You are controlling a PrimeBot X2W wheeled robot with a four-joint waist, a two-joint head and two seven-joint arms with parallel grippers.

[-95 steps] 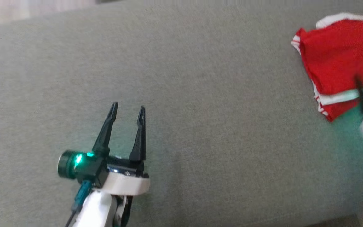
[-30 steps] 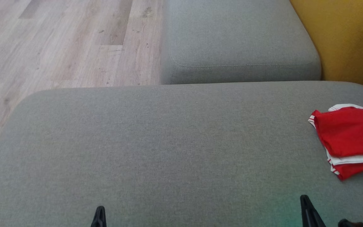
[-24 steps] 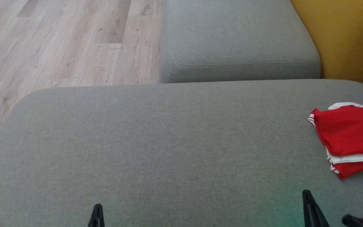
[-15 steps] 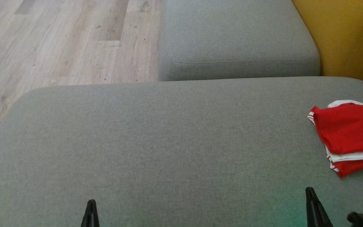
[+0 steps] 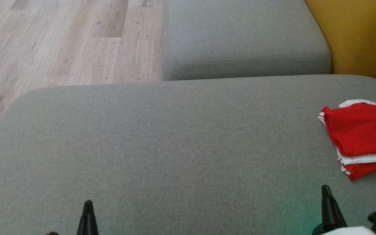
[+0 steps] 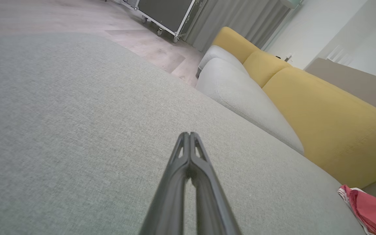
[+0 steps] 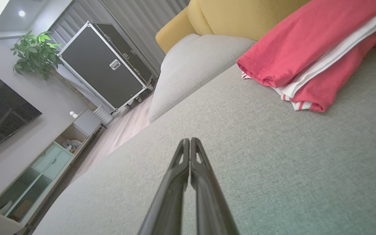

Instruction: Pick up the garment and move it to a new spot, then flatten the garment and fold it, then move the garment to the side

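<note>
Both jaws pressed together, empty | garment (image 5: 361,130): folded red cloth, white trim | cushion (image 5: 175,147): grey woven, rounded corners

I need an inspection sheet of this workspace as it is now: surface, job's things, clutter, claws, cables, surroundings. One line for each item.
Surface: grey sofa cushion, flat and smooth.
Job's things: red garment with white trim, folded, lying at the cushion's right side.
Clutter: nothing seen.
Claws: left claw shut, holding nothing, over bare cushion; right claw shut, holding nothing, near the garment but apart from it.
Cables: nothing seen.
Surroundings: wood floor, second grey cushion, yellow backrest, black wheeled case, plant, dark screen.
</note>
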